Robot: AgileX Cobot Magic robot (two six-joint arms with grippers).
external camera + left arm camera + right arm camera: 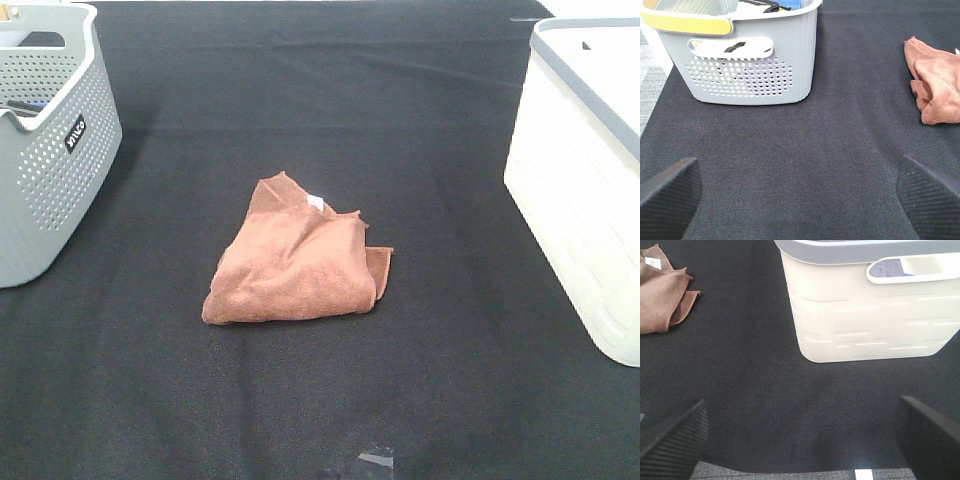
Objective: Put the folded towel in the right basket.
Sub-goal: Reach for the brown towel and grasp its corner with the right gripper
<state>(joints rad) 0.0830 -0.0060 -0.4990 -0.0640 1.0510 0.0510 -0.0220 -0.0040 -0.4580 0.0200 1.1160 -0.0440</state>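
The folded brown towel (292, 257) lies on the black table in the middle of the exterior high view. It also shows in the left wrist view (936, 81) and in the right wrist view (662, 290). The right basket (590, 170) is cream with a grey rim and stands at the right edge; it fills the upper right of the right wrist view (870, 305). Neither arm shows in the exterior high view. My left gripper (800, 192) is open and empty, well short of the towel. My right gripper (802, 432) is open and empty in front of the cream basket.
A grey perforated basket (50, 130) stands at the far left, with items inside; it also shows in the left wrist view (750, 55). A small piece of tape (375, 458) lies near the table's front edge.
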